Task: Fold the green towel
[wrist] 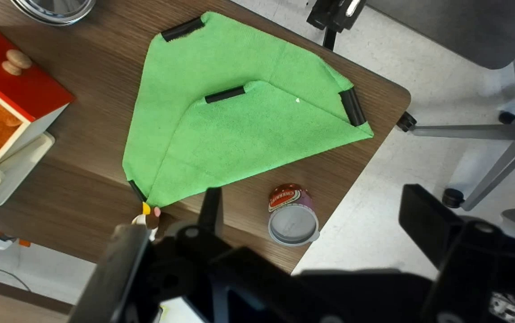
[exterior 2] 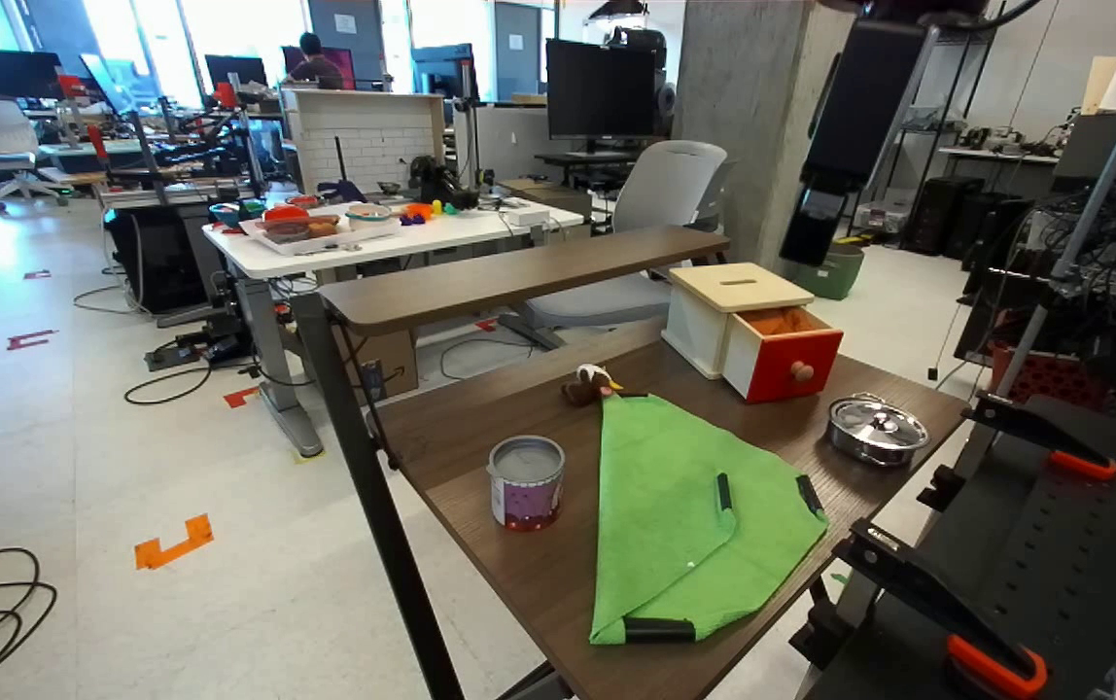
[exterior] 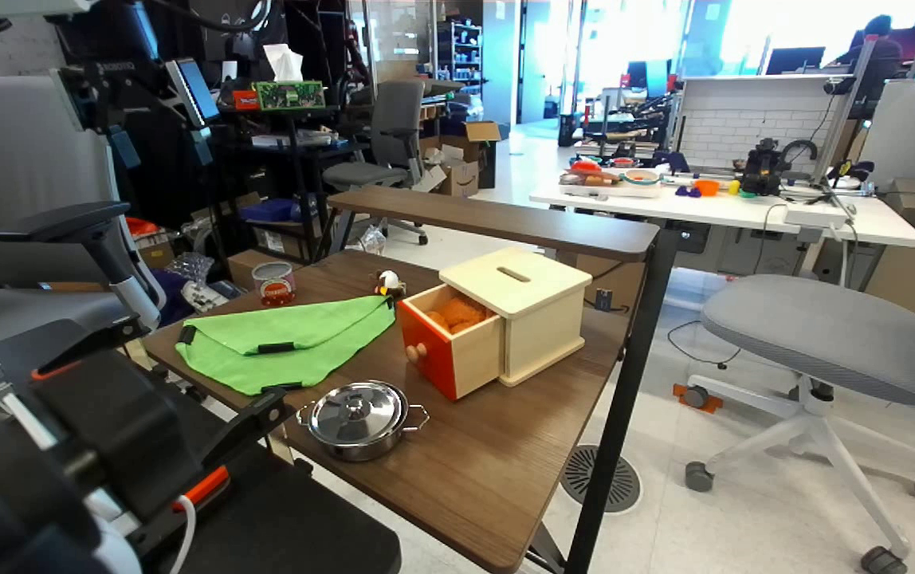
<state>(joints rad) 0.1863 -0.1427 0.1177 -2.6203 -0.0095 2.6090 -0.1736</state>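
We see the shiny pot (wrist: 58,6) cut off at the wrist view's top. Fuzzy towel (wrist: 230,116) lies on wood-grain table (wrist: 96,67), partly hidden under its own fold. Claw (wrist: 310,194) spread wide.

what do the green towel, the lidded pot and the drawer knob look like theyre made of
Green towel: matte, slightly fuzzy-looking cloth, perhaps microfiber; it bends over itself in a soft fold.
Lidded pot: polished metal, likely stainless steel; its silvery surface shows mirror-like reflections.
Drawer knob: probably smooth wood; its pale tan color looks natural and unpainted, though whether it is varnished can't be told.
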